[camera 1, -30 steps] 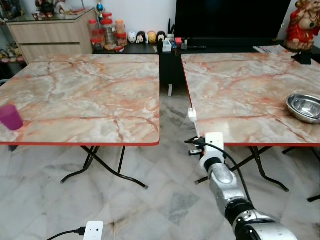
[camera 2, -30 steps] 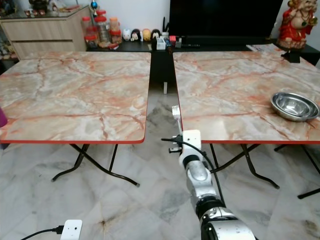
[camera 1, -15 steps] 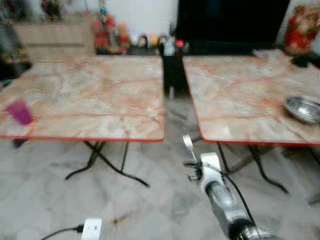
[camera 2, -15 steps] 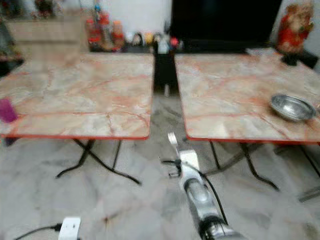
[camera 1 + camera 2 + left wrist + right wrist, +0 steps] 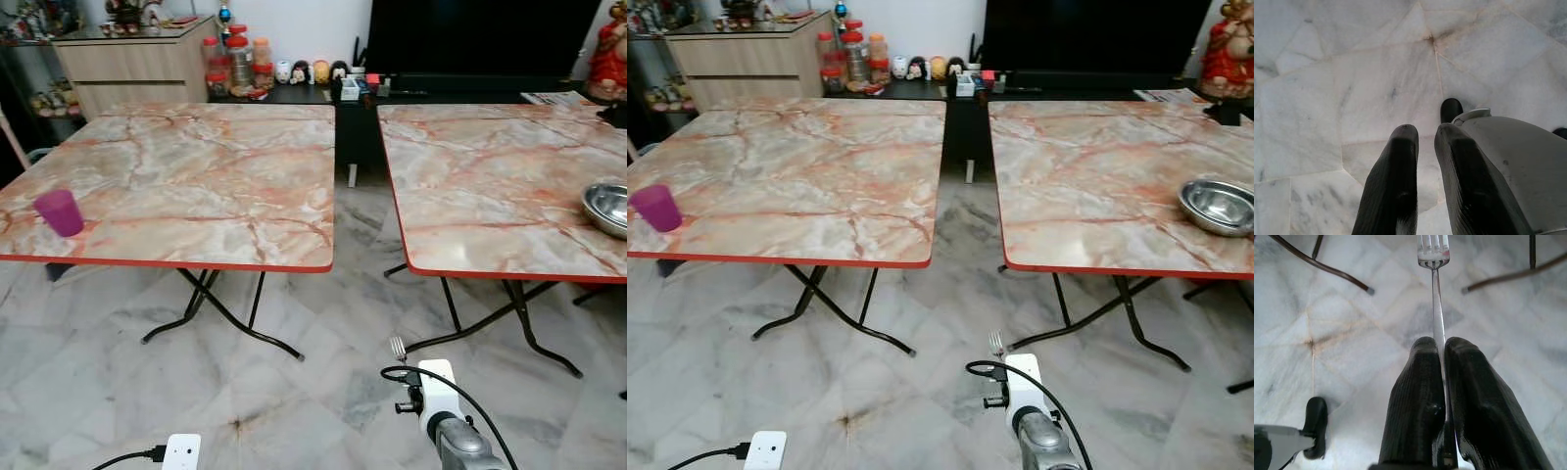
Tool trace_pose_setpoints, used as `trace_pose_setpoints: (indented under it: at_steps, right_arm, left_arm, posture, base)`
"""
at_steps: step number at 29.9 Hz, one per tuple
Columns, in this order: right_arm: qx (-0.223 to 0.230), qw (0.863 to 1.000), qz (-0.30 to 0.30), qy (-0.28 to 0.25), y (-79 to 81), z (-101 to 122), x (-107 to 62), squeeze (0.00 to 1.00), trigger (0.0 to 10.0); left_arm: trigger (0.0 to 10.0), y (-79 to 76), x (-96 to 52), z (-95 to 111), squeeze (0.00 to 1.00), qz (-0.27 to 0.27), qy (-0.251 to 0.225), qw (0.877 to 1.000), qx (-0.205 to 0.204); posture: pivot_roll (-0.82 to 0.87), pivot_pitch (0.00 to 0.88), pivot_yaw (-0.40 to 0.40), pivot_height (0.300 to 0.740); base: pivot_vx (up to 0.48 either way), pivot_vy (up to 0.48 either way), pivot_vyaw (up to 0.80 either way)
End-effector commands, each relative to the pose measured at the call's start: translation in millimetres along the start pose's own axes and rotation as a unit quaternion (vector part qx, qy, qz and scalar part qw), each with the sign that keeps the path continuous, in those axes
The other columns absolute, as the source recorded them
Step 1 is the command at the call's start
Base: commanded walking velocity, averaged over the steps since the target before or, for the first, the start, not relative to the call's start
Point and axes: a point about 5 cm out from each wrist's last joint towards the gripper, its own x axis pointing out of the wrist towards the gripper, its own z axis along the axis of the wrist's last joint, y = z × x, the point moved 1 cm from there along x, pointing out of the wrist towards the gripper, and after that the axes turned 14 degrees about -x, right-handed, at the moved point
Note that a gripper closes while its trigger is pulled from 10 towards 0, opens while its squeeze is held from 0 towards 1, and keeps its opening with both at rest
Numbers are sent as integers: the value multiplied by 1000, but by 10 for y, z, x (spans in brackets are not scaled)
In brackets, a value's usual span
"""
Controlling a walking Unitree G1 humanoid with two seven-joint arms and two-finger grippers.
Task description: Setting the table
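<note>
My right gripper point(image 5: 1442, 343) is shut on the handle of a silver fork point(image 5: 1433, 254). The fork point(image 5: 398, 347) sticks up in front of the wrist, low over the floor between the two tables. A purple cup point(image 5: 60, 211) stands near the left edge of the left marble table point(image 5: 196, 166). At the right edge of the right marble table point(image 5: 490, 186) sits a steel bowl point(image 5: 609, 208). My left gripper point(image 5: 1426, 129) hangs over the floor tiles, fingers slightly apart and holding nothing.
Both tables have red rims and thin black folding legs point(image 5: 225, 318). The white housing on my left wrist is above the marble floor near me. Behind the tables are a wooden cabinet point(image 5: 127, 64), jars point(image 5: 235, 64), a dark TV point(image 5: 480, 39) and a red figurine point(image 5: 1227, 49).
The camera has shifted while I move. My right arm has dropped lower in the picture, still holding the fork, which was level with the right table's edge a second ago.
</note>
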Motion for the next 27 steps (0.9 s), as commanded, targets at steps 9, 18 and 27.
trace_pose_setpoints:
  at_steps: [9,18,27]
  right_arm:
    - [21,999,-5,35,-7,-192,-43,0,10000]
    - [21,999,-17,34,-64,-182,-43,0,10000]
    - [9,999,-29,33,-101,-128,-28,0,10000]
  left_arm:
    - [10000,42,0,-40,0,14,18,999,29]
    - [10000,57,-9,-76,0,18,24,999,32]
    - [10000,62,-17,-113,0,19,30,999,29]
  posture:
    - [3,0,2,732]
    - [0,0,0,732]
    - [-4,0,3,732]
  base:
    - [0,0,0]
    - [0,-176,0]
    - [27,-289,222]
